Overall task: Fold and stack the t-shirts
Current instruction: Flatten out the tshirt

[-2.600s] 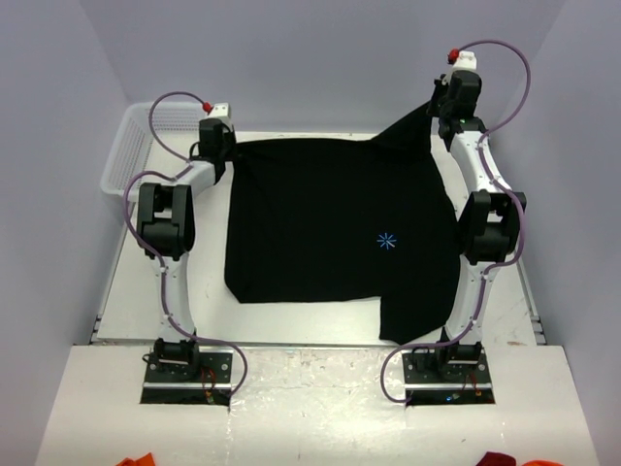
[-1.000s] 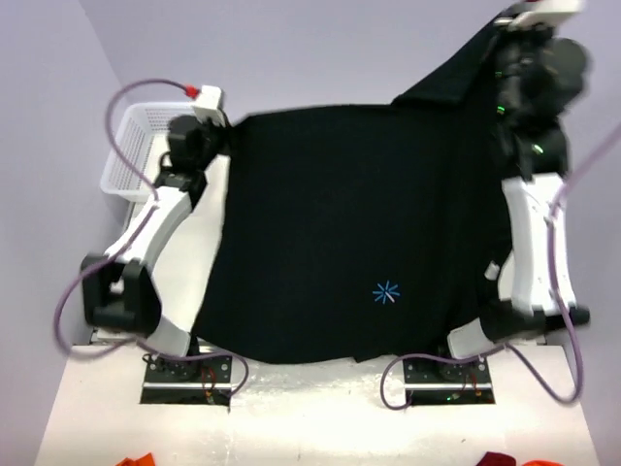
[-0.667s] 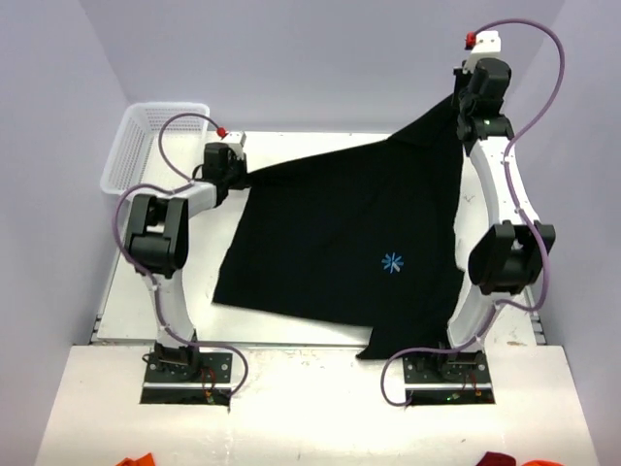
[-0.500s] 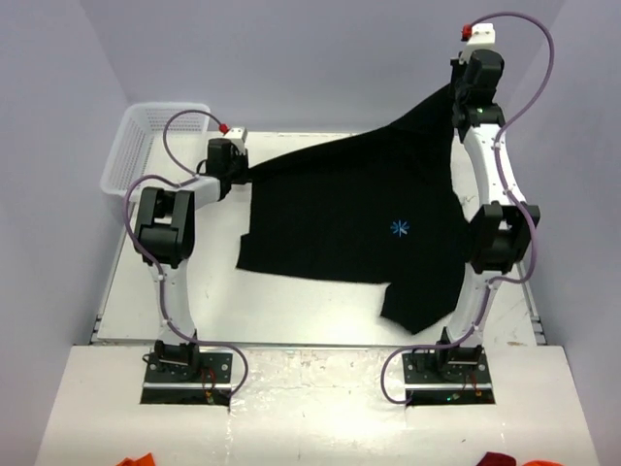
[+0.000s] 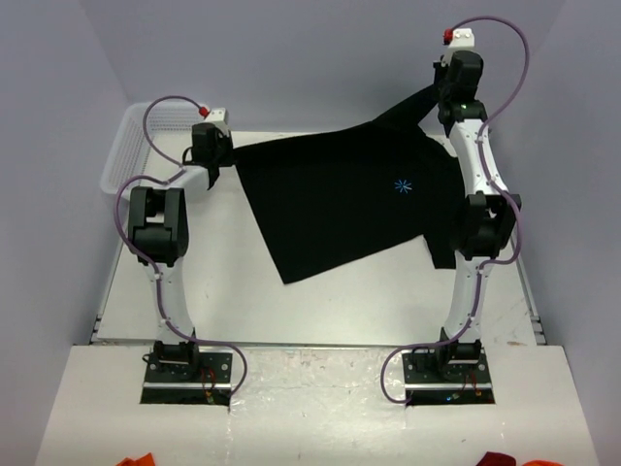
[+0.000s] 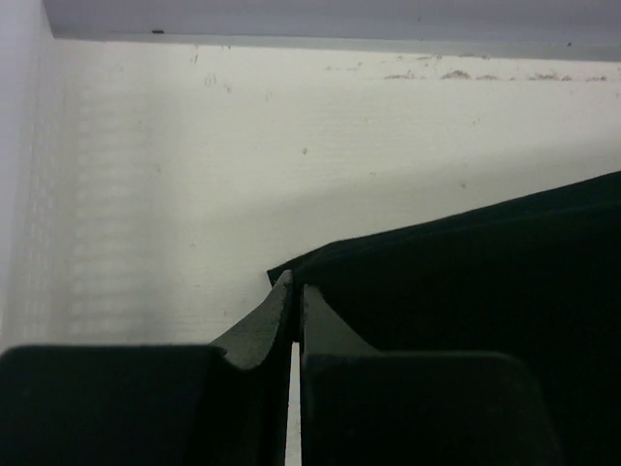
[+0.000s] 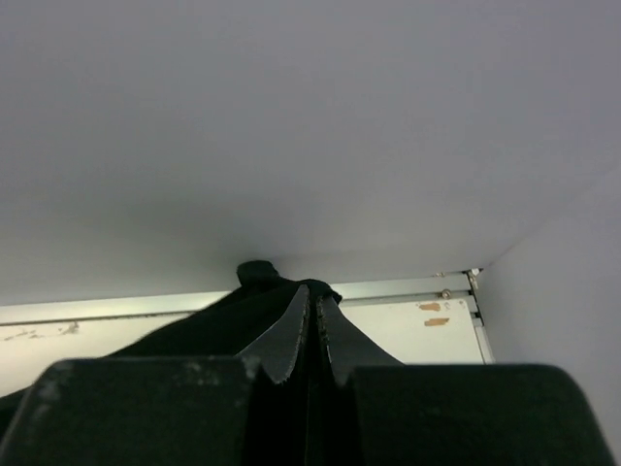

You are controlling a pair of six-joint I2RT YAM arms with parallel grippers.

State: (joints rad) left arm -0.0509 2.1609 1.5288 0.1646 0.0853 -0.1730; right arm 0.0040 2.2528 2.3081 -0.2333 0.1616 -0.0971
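One black t-shirt point(image 5: 340, 199) with a small blue star mark hangs stretched between my two grippers over the far half of the table. My left gripper point(image 5: 233, 153) is shut on its left corner, low near the table's far left; the pinched cloth shows in the left wrist view point(image 6: 446, 282) at the gripper point(image 6: 294, 283). My right gripper point(image 5: 439, 97) is shut on the other corner, raised high at the far right; the cloth point(image 7: 209, 320) bunches at the gripper point(image 7: 314, 296). The shirt's lower edge trails down to the table.
A white plastic mesh basket point(image 5: 131, 150) stands at the far left, just behind the left arm. The white table point(image 5: 320, 301) is walled by purple panels at the back and both sides. Cables loop off both wrists.
Both arms swung the shirt up and toward the near edge, then back to the far side. Now the shirt hangs shorter and farther back, and its lower hem has drawn up and to the right.
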